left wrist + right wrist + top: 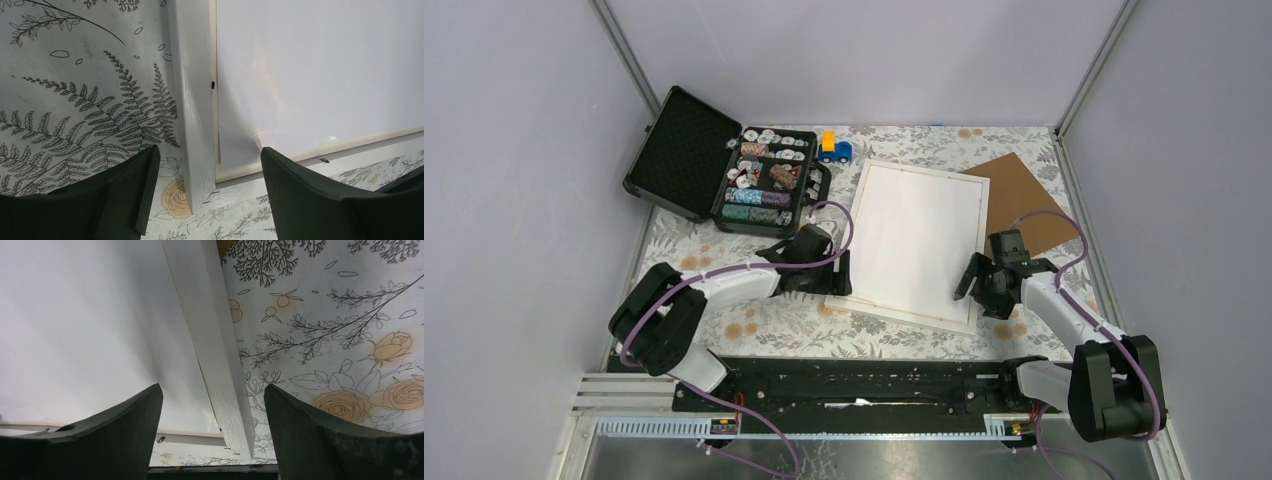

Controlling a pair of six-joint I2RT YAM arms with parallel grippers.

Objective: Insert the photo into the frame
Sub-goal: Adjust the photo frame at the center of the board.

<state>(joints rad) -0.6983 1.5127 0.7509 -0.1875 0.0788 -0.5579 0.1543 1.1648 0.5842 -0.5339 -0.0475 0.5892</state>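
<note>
The white frame point(924, 170) lies flat on the floral cloth in the middle of the table. A plain white sheet point(919, 240) fills its inside. The photo's printed side shows in no view, and I cannot tell whether this sheet is its back. My left gripper point(836, 275) is at the frame's near left corner. In the left wrist view the left gripper point(210, 155) is open astride the frame's left rail point(192, 100), apart from it. My right gripper point(980, 290) is at the near right corner. In the right wrist view the right gripper point(213, 390) is open astride the frame's right rail point(207, 325).
A brown board point(1024, 200) lies at the back right, partly under the frame's corner. An open black case point(694, 160) of poker chips stands at the back left, with a small blue toy truck point(834, 150) beside it. A cream strip point(350, 140) edges the white sheet.
</note>
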